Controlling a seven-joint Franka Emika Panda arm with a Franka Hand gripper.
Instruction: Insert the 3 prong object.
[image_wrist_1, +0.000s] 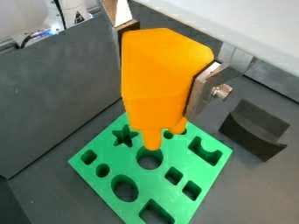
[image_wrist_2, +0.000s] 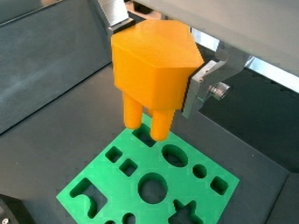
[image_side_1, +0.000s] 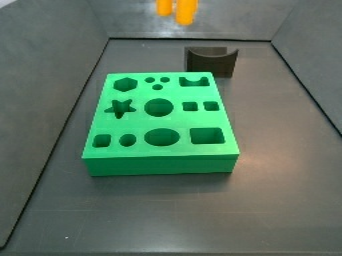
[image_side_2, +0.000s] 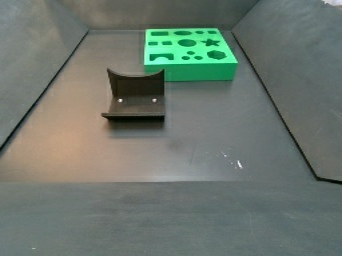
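Note:
The 3 prong object (image_wrist_1: 158, 74) is a bright orange piece, upright with its pegs pointing down. My gripper (image_wrist_1: 162, 87) is shut on it; both silver fingers show, one on each side of it. It hangs above the green slab with shaped holes (image_wrist_1: 84, 162), pegs a little over the slab's edge, as both wrist views show (image_wrist_2: 152, 74). In a side view only the orange pegs (image_side_1: 175, 9) show, high above the far end of the slab (image_side_1: 160, 163). In a side view (image_side_2: 194, 72) the slab lies alone; gripper and piece are out of frame.
A dark grey block with a curved notch (image_side_1: 211, 60) stands apart from the slab, also seen in a side view (image_side_2: 134, 97) and a wrist view (image_wrist_1: 257, 127). Dark sloping walls (image_side_1: 54, 120) enclose the floor.

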